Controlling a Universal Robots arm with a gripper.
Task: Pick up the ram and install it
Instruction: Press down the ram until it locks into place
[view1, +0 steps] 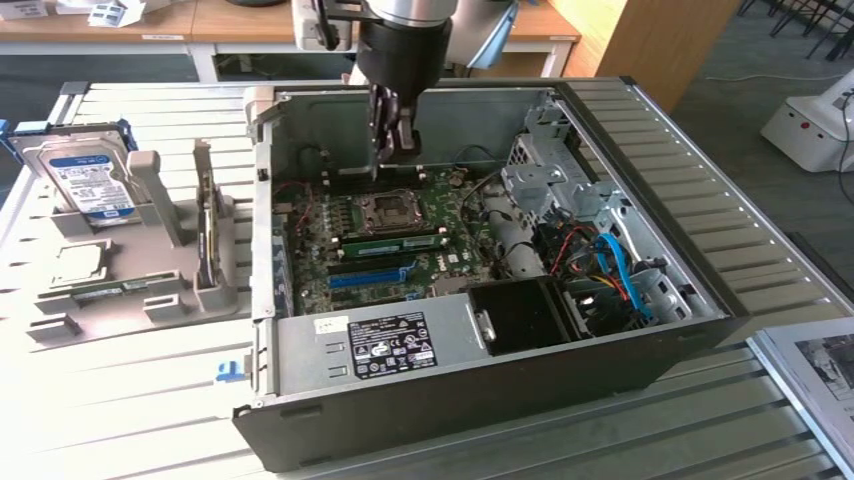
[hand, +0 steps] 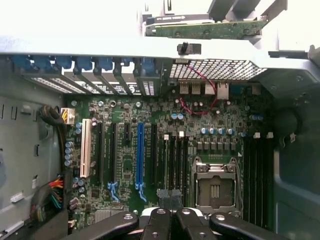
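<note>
Black metal computer case (view1: 441, 400) lies open on its side at the lower centre of the exterior view. It holds a grey power supply with a white label (view1: 387, 345), a green motherboard (view1: 441, 265) and tangled blue and red cables (view1: 607, 265) at the right. At the middle of the board, the ram (view1: 391, 243), a long thin green stick with dark chips, sits in a slot between the square metal processor socket (view1: 387, 210) and the long blue plastic slot (view1: 367, 278). The dark gripper (view1: 399, 150) hangs above it at upper centre, closed and holding nothing.

I judge the work to be at the install step, with the stick in its slot. Any press calls for a straight downward push until the end clips latch.

At the left, a grey plastic holder (view1: 160, 200) carries a silver hard drive (view1: 83, 180), a square silver chip (view1: 80, 262) and an upright green card (view1: 203, 240).

From the wrist view, the black fingers (hand: 159, 220) meet with no gap, just short of a group of narrow black slots (hand: 175, 160) that lie between the blue slot and the socket. Whether the stick is fully latched I cannot tell.
</note>
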